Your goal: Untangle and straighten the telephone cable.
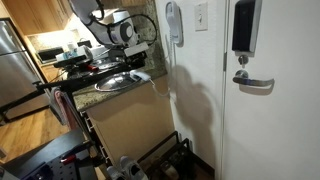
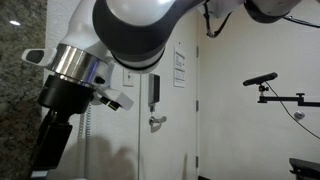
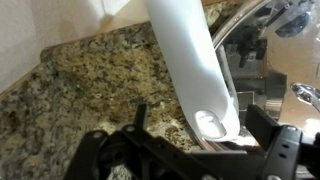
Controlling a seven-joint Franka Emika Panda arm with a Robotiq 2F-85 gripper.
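Note:
A white wall phone base (image 1: 174, 22) hangs on the wall above the counter's end. The telephone cable (image 1: 168, 68), a thin whitish cord, drops from it along the wall; its coils (image 2: 91, 124) show beside the arm in an exterior view. In the wrist view the handset (image 3: 190, 60) runs down the picture, and its rounded lower end lies between the two black fingers. My gripper (image 3: 201, 126) is open, its jaws wide on either side of that end. I cannot tell whether they touch it. The cable is not clear in the wrist view.
A granite counter (image 3: 70, 100) with a metal tray (image 1: 118, 82) lies under the arm (image 1: 118, 28). To the right of the phone is a white door with a lever handle (image 1: 255, 82) and a black lock pad (image 1: 245, 25). Shoes sit on the floor below (image 1: 150, 165).

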